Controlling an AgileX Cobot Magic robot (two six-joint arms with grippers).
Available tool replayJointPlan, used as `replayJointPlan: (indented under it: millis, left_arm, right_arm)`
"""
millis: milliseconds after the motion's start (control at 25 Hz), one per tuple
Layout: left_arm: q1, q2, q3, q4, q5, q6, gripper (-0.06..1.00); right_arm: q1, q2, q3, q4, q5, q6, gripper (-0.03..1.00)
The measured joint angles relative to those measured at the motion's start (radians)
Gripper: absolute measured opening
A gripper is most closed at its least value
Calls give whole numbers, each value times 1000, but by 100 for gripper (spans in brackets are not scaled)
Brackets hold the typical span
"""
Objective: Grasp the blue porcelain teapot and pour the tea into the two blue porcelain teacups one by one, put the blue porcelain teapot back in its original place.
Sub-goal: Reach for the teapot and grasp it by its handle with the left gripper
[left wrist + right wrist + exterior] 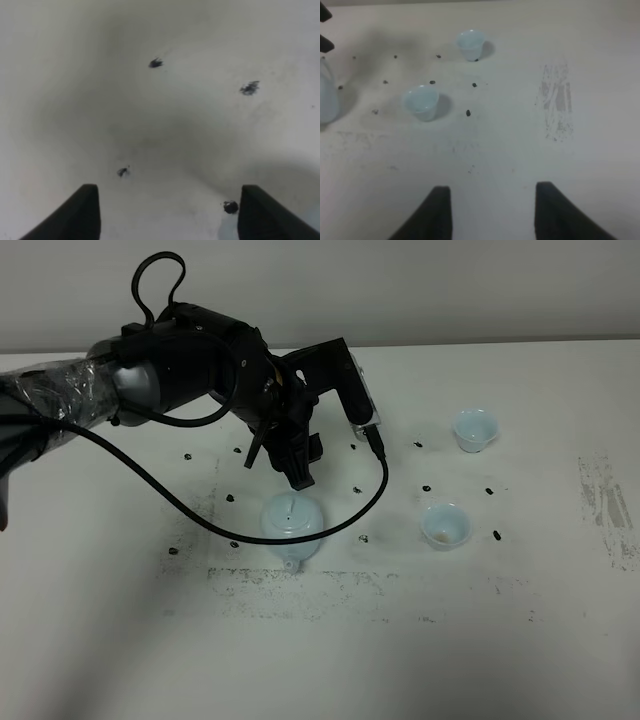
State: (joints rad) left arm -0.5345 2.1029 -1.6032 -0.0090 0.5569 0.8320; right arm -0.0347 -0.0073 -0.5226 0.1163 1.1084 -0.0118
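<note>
The blue porcelain teapot [292, 522] stands on the white table [120, 620], its spout toward the front edge. My left gripper [281, 470] hangs just behind and above it, pointing down. In the left wrist view that gripper [170, 215] is open, with only bare speckled table between its dark fingers [82, 212]. The two blue porcelain teacups stand upright to the right, one far [475, 428] and one near [445, 526]. The right wrist view shows both teacups, far [470, 44] and near [421, 101], plus the teapot's edge [327, 97]. My right gripper [492, 215] is open and holds nothing.
Black specks [427, 485] dot the table around the teapot and cups. A grey scuffed patch [605, 505] lies near the right edge. The left arm's black cable [180, 505] loops across the view of the teapot, from its left round to its right.
</note>
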Motion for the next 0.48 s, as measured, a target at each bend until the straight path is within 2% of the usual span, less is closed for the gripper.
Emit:
replayJointPlan:
  millis: [200, 480]
  left_arm:
    - [-6, 6, 0, 0, 19, 37, 54]
    - [-6, 44, 0, 9, 15, 42, 52]
  right_arm:
    - [0, 0, 0, 0, 0, 0, 41]
    - [0, 0, 0, 0, 0, 0, 41]
